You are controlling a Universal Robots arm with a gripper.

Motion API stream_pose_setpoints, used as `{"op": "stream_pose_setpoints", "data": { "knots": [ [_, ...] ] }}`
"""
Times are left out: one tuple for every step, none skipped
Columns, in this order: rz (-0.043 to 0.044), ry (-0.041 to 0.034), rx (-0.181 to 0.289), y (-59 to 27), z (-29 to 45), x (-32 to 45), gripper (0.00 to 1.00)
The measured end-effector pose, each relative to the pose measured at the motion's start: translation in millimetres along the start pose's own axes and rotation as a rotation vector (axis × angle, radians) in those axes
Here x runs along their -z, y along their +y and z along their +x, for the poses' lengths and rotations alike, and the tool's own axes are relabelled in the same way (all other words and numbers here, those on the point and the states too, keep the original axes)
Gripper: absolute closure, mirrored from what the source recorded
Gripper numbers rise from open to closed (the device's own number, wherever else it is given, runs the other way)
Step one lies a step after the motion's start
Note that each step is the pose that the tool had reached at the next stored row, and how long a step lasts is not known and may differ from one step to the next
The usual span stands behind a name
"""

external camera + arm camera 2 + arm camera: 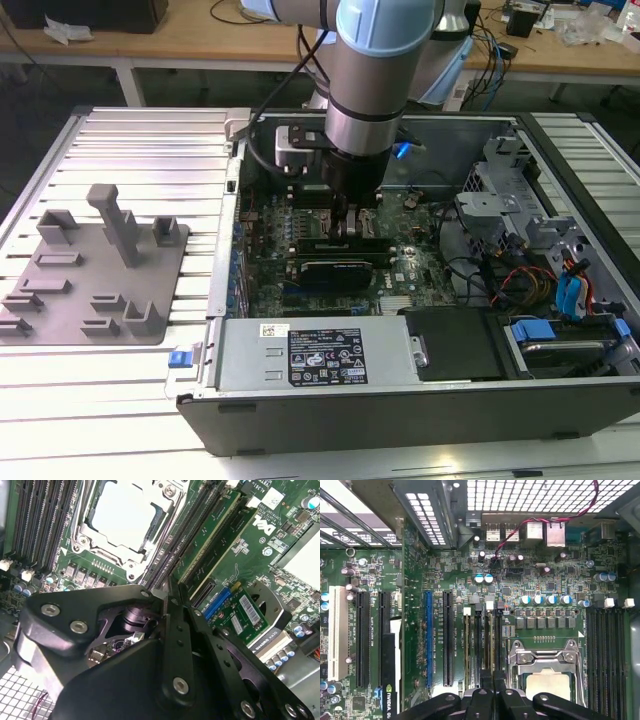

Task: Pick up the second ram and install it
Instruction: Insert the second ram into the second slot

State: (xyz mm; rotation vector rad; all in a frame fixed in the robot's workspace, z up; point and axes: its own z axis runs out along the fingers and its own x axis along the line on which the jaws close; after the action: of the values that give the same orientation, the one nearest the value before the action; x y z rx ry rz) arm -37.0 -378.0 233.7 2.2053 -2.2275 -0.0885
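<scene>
My gripper (350, 222) reaches down into the open computer case, over the motherboard (420, 265) and just beside the silver processor socket (125, 515). In both wrist views its black fingers (150, 625) are shut tight together above the row of memory slots (479, 645). The second ram (496, 650) is pinched between them. It is seen edge-on as a thin dark strip lined up with one slot, mostly covered by the fingers. I cannot tell how deep it sits. Another green memory stick (212, 532) stands in a neighbouring slot.
A grey plastic tray (95, 280) with upright blocks lies on the slatted table at the exterior view's left. Inside the case (400, 420) are the power supply (310, 355), a black card (335, 270), cables and drive cages (520, 220). Long expansion slots (447, 640) run beside the memory slots.
</scene>
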Motion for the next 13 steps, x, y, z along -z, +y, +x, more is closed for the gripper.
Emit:
{"op": "stream_pose_setpoints", "data": {
  "knots": [
    [-0.0001,0.0002,0.0,0.0,0.0,0.0,0.91],
    [-0.0001,0.0001,0.0,0.0,0.1,-0.3,0.91],
    [0.0,0.0001,0.0,0.0,0.1,-1.4,0.91],
    [-0.0001,0.0003,0.0,0.0,0.1,-1.6,0.91],
    [-0.0001,0.0003,0.0,0.0,0.1,-1.7,0.91],
    [-0.0001,0.0003,0.0,-0.1,0.1,-1.7,0.91],
    [0.0,0.0001,0.0,-0.1,0.1,-1.8,0.91],
    [0.0001,-0.0002,0.0,-0.1,0.1,-2.3,0.91],
    [0.0001,-0.0003,0.0,-0.1,0.1,-3.0,0.91],
    [0.0,0.0,0.0,-0.1,0.2,-3.3,0.91],
    [0.0,0.0,0.0,0.0,0.2,-3.8,0.91],
    [-0.0001,0.0001,0.0,0.0,0.2,-3.9,0.91],
    [-0.0001,0.0002,0.0,0.0,0.2,-4.0,0.91]
  ]
}}
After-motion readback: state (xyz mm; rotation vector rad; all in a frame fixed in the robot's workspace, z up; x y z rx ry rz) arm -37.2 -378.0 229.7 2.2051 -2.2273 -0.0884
